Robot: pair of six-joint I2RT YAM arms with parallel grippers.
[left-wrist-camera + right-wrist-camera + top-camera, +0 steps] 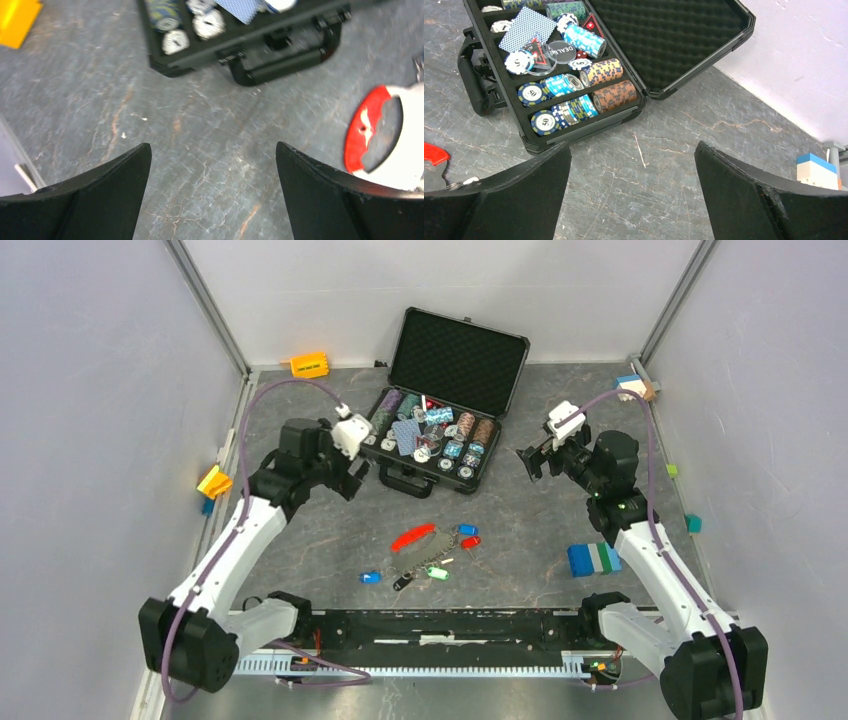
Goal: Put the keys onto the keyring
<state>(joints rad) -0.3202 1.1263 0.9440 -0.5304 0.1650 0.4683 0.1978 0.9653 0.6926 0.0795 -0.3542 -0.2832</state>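
The keys lie loose on the table's middle front: a blue-capped key [467,530], a red-capped key [470,541], a second blue-capped key [370,577] and a green-capped key [437,573]. A grey-bladed tool's long red handle [412,537] lies among them; the keyring's thin ring is too small to make out. The handle's tip shows at the left edge of the right wrist view [431,153]. My left gripper [352,480] [212,147] is open and empty over bare table, left of the case handle. My right gripper [530,462] [632,146] is open and empty, right of the case.
An open black poker case [445,405] with chips and cards stands behind the keys. A blue-green-white block [594,558] lies front right. An orange block [310,364] and a yellow block [214,481] sit at the left. A blurred red-and-white object [380,137] shows at the right edge of the left wrist view.
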